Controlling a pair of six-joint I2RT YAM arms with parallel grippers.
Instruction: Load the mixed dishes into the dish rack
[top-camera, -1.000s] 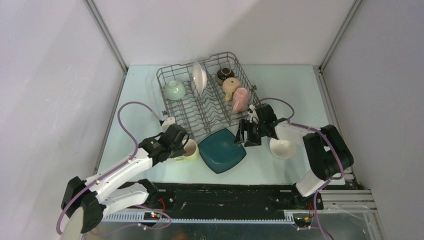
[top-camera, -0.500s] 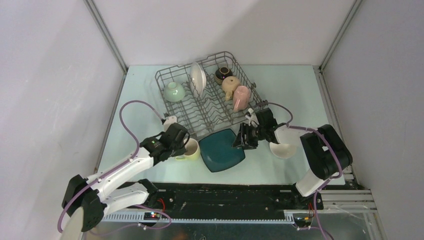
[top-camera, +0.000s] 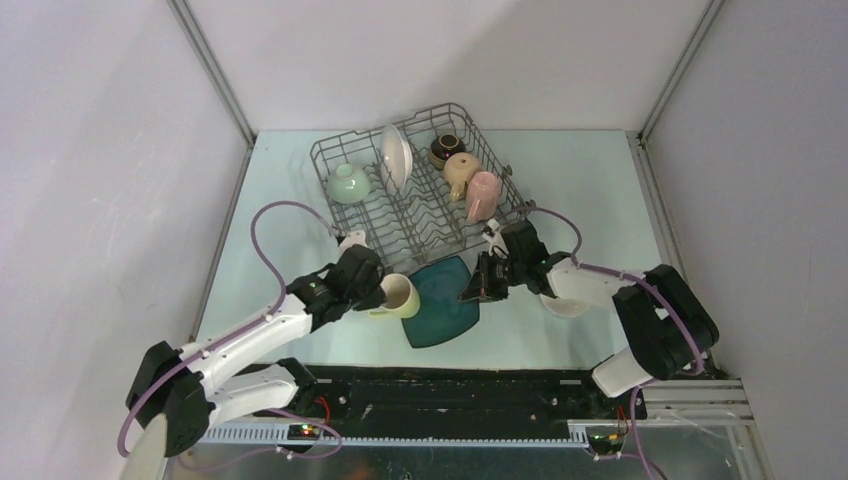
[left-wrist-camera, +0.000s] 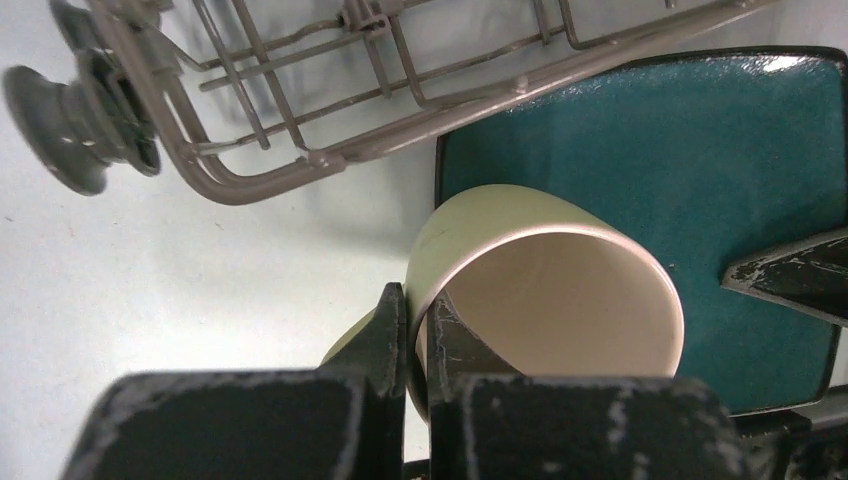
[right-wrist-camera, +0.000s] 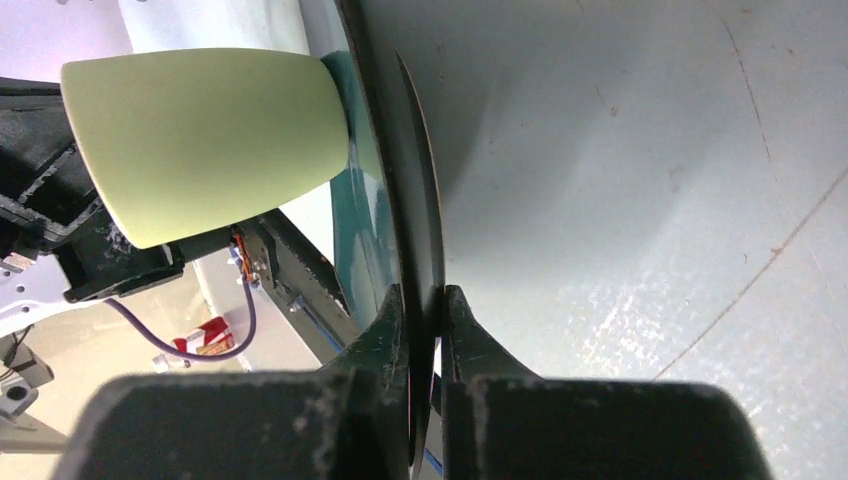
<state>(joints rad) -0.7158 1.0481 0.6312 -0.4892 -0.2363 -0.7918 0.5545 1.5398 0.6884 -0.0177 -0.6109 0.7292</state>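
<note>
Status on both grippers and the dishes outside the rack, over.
Left gripper shut on yellow mug rim, mug tipped. Right gripper shut on teal plate edge, plate tilted. Mug close over plate. White bowl not yet gripped.

The pale blue-green table (top-camera: 600, 180) sits inside a boxed enclosure. Behind its far edge rises a plain white back wall (top-camera: 450, 60). Matching matte panels, the left wall (top-camera: 90, 200) and the right wall (top-camera: 770, 200), close off its two sides. Slim metal posts (top-camera: 215, 75) climb from the table's far corners. Along its near edge lies a black strip (top-camera: 450, 385), and below that a silvery rail (top-camera: 690, 400), possibly aluminium. The light is soft and even, and fine scratches (right-wrist-camera: 750, 100) mark the tabletop.
</note>
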